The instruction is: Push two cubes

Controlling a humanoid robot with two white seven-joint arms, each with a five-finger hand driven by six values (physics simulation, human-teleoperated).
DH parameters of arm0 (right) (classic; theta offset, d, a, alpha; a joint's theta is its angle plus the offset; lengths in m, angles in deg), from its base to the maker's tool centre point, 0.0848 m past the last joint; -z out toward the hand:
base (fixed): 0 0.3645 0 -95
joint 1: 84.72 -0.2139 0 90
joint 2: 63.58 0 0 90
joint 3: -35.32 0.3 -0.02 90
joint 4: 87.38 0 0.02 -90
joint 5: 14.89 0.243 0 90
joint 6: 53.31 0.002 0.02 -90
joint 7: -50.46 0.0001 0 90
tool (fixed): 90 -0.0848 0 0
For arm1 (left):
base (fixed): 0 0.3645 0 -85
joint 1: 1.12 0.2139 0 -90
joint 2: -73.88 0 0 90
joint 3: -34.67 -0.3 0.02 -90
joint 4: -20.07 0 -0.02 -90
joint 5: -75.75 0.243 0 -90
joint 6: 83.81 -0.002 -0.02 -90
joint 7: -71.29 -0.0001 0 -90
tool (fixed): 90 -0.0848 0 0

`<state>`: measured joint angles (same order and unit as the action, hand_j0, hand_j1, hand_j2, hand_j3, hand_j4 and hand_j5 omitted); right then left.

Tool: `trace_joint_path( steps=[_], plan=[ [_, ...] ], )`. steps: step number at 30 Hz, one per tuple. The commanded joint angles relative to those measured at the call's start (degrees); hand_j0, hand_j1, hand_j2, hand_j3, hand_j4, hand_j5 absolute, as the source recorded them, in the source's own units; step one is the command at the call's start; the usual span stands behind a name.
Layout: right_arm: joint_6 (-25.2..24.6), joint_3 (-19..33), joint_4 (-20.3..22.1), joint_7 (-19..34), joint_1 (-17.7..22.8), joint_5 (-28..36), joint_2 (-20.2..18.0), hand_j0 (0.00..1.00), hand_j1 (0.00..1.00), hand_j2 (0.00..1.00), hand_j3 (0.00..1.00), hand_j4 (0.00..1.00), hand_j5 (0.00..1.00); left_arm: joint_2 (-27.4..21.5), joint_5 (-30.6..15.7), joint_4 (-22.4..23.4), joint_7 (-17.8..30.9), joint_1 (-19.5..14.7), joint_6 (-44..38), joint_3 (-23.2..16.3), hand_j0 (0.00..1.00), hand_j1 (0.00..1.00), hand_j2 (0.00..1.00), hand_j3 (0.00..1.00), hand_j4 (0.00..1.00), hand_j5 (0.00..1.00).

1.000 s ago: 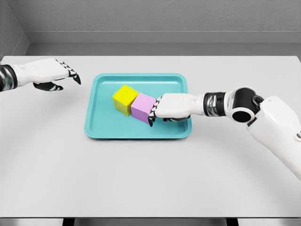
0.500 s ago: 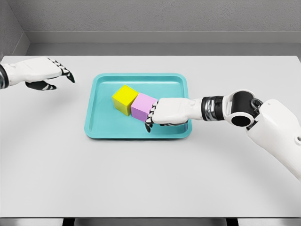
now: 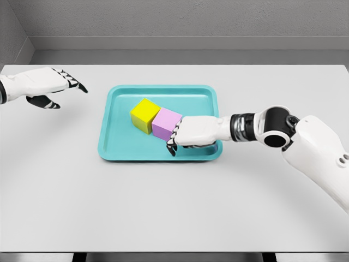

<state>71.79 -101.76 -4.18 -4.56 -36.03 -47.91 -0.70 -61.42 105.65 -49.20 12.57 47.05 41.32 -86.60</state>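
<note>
Head view: the white surface (image 3: 163,202) carries a teal tray (image 3: 117,144) set far of centre. Inside the tray sit two cubes touching edge to edge: a yellow cube (image 3: 144,113) on the left and a pink cube (image 3: 166,123) just to its right, both toward the middle of the tray.

The right hand (image 3: 191,132) reaches in from the right, low over the tray's near-right part. Its fingers are curled downward and pressed together, holding nothing; the fingertips (image 3: 173,139) appear to meet the pink cube's right face.

The left hand (image 3: 46,84) hovers over the surface well to the left of the tray, fingers extended and loosely spread, holding nothing.

Judgement: the step in hand is the leftward push. It should go well if the contact stays low and central on the pink face, so the pair slides together rather than pivoting apart.
</note>
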Motion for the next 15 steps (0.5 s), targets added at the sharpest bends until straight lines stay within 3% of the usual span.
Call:
trace_joint_path(
  steps=[1,11,15],
  plan=[
    [-0.1,0.1,0.0,0.0,0.0,0.4,0.2,0.53,0.53,0.53,0.53,0.53,0.53,-0.1,-0.5,0.0,-0.2,0.0,-0.1,0.2,0.97,0.97,0.97,0.97,0.97,0.97],
    [-0.1,0.2,0.6,0.0,-0.3,0.9,-0.9,0.53,0.53,0.53,0.53,0.53,0.53,-1.2,-2.5,0.2,-0.1,0.1,-0.1,0.4,1.00,1.00,1.00,1.00,1.00,1.00],
    [-0.1,1.2,6.1,0.0,-0.4,1.1,-4.5,0.55,0.55,0.55,0.55,0.55,0.55,-2.7,-2.6,0.0,-0.1,0.4,-0.1,0.4,1.00,1.00,1.00,1.00,1.00,1.00]
  ],
)
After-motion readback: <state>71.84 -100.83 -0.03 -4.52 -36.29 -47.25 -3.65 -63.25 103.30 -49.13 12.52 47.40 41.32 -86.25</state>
